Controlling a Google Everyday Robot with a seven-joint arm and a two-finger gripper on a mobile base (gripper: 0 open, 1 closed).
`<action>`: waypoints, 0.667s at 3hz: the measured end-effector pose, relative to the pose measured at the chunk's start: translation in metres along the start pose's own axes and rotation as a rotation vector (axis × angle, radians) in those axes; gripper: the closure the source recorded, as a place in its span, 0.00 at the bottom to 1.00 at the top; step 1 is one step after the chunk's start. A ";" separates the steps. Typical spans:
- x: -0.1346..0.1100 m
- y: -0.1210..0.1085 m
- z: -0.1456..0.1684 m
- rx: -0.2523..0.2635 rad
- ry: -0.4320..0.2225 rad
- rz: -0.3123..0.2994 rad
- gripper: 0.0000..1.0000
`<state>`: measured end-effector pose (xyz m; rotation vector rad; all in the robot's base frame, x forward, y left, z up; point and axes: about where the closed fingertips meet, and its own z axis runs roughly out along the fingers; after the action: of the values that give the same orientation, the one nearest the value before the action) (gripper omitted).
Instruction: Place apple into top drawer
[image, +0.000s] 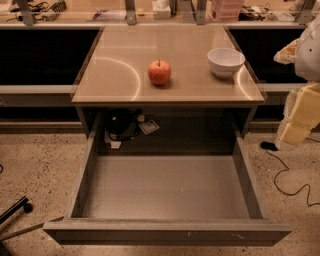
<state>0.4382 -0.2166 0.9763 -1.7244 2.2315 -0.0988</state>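
The apple (159, 72) is red-orange with a short stem and stands upright near the middle of the tan tabletop (120, 60). The top drawer (167, 187) is pulled wide open below the table's front edge. Its flat grey bottom is bare. My arm comes in at the right edge of the view, and my gripper (296, 122) hangs there beside the table's right side. It is well above the drawer, far right of the apple, and touches nothing.
A white bowl (225, 61) stands on the tabletop's right side. A black object (121, 125) and a small card (149, 126) lie under the table behind the drawer. A black cable (282, 175) runs across the speckled floor on the right. A black bar (12, 210) lies at the lower left.
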 end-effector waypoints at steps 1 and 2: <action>-0.001 -0.001 0.000 0.003 -0.001 -0.001 0.00; -0.020 -0.028 0.005 0.031 -0.032 -0.044 0.00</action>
<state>0.4699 -0.2043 0.9825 -1.7462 2.1585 -0.1144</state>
